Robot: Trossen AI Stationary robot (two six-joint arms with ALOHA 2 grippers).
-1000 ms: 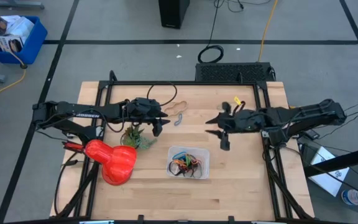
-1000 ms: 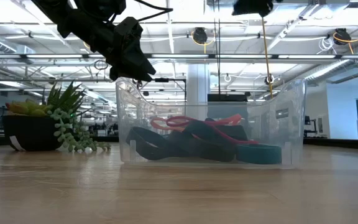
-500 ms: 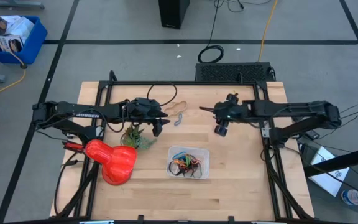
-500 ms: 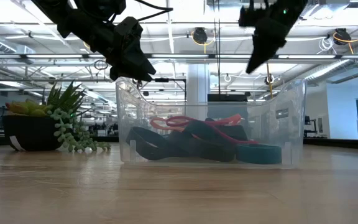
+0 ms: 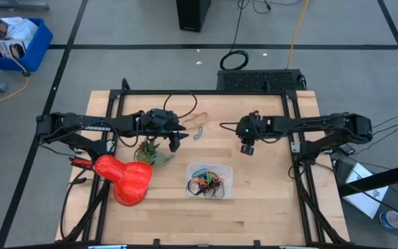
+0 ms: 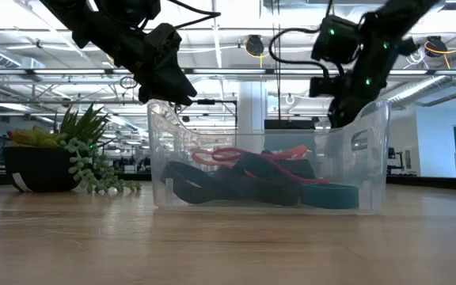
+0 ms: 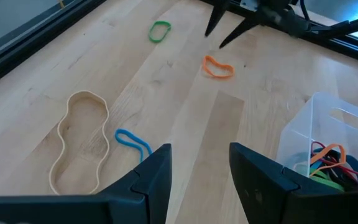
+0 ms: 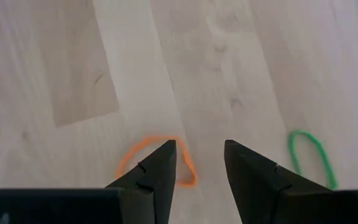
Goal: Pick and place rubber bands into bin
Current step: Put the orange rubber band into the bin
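Four rubber bands lie flat on the wooden table: a tan one (image 7: 79, 140), a blue one (image 7: 132, 142), an orange one (image 8: 157, 165) and a green one (image 8: 312, 155). The clear bin (image 5: 211, 180) stands nearer the front edge with several bands inside (image 6: 252, 178). My right gripper (image 8: 197, 155) is open and tipped downward just above the orange band, its fingers apart from it. My left gripper (image 7: 201, 155) hangs open above the table near the tan and blue bands, with nothing between its fingers.
A small potted plant (image 5: 150, 152) and a red gourd-shaped object (image 5: 126, 180) sit on the table's left part, beside my left arm. A black mesh box (image 5: 261, 79) stands off the far edge. Bare wood lies between the loose bands and the bin.
My right gripper has come down toward the table and swung toward the far edge and the right, tipping its fingers steeply downward over the orange band. In the low view it has dropped from the top edge to the height of the bin's rim.
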